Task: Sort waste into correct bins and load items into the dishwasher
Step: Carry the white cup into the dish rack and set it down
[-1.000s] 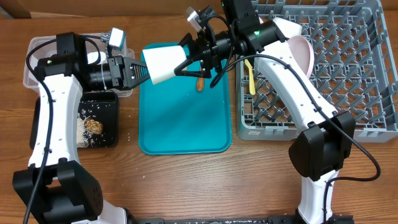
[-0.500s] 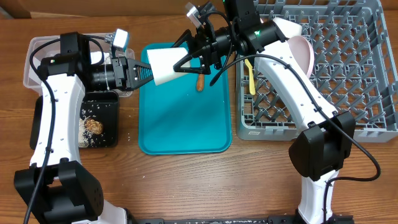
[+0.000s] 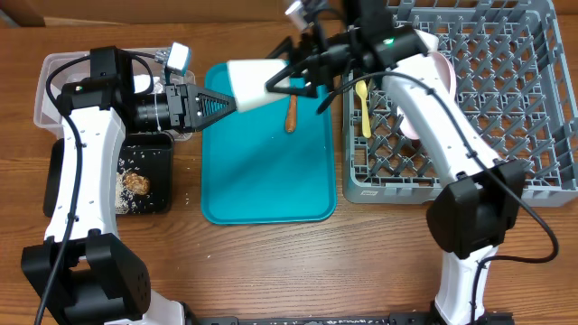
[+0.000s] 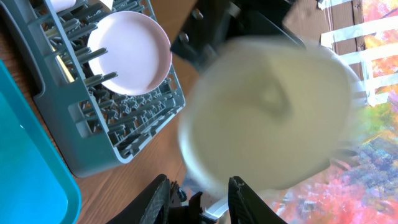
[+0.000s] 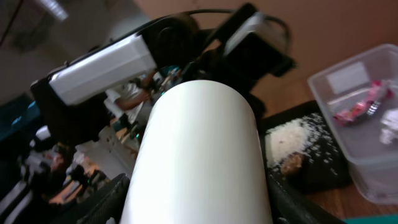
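Observation:
My right gripper (image 3: pixel 291 77) is shut on the small white cup (image 3: pixel 256 83), which lies on its side in the air over the far end of the teal tray. In the right wrist view the cup (image 5: pixel 202 143) fills the space between both fingers. My left gripper (image 3: pixel 222 105) is open just left of the cup and apart from it. In its own view the cup (image 4: pixel 267 112) is a blur beyond the spread fingertips (image 4: pixel 158 190). In the grey dishwasher rack (image 3: pixel 506 108) stand a pink-white plate (image 3: pixel 441 74) and a yellow spoon (image 3: pixel 363 110). An orange carrot piece (image 3: pixel 291 114) lies on the tray.
The teal tray (image 3: pixel 262 181) sits mid-table. At the left, the black tray (image 3: pixel 155 152) holds rice and a brown lump (image 3: pixel 137 183). Behind it the clear tub (image 5: pixel 364 155) holds a red wrapper (image 5: pixel 356 109) and a napkin (image 5: pixel 390 124).
The left gripper has opened and let go of the cup. The right gripper has carried the cup towards the far side, away from the left fingers.

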{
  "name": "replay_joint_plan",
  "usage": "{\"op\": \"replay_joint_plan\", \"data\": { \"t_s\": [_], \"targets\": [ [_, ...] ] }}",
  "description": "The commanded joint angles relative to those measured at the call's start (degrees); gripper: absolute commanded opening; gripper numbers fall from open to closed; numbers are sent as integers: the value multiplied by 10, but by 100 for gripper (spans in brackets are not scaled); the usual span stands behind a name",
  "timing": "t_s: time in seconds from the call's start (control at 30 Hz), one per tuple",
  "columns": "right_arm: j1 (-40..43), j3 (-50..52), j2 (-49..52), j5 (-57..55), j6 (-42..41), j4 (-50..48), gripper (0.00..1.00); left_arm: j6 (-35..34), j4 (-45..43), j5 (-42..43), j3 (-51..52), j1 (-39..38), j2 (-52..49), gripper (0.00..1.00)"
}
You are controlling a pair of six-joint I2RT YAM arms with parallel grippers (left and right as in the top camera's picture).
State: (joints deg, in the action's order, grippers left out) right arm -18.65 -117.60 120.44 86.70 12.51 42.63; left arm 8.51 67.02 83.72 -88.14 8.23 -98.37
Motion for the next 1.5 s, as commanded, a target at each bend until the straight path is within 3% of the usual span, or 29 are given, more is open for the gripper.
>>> {"op": "replay_joint_plan", "data": {
  "t_s": [0.0,0.13,0.23,0.37,0.53,0.67,0.97,1.47],
  "targets": [
    [51,-1,-6,-37,-23,21,56,0,-4,-1,-9,-3,2,34],
    [97,-2,-6,-141,-23,97,56,0,-12,-5,-9,-3,2,35],
    [117,-2,-7,-285,-57,158,54,0,-15,-43,-9,-3,2,35],
    [122,-2,-14,-496,-116,226,53,-12,-26,-159,-9,-3,2,35],
    [108,-3,-25,-694,-180,296,53,-64,-33,-365,-9,-4,2,35],
    [96,-3,-25,-826,-225,339,53,-110,-38,-440,-9,-4,2,41],
    [84,-3,-25,-903,-246,366,53,-120,-59,-441,-9,-4,2,45],
    [63,-1,1,-875,-243,343,53,-120,-57,-441,-9,-4,2,45]
  ]
}}
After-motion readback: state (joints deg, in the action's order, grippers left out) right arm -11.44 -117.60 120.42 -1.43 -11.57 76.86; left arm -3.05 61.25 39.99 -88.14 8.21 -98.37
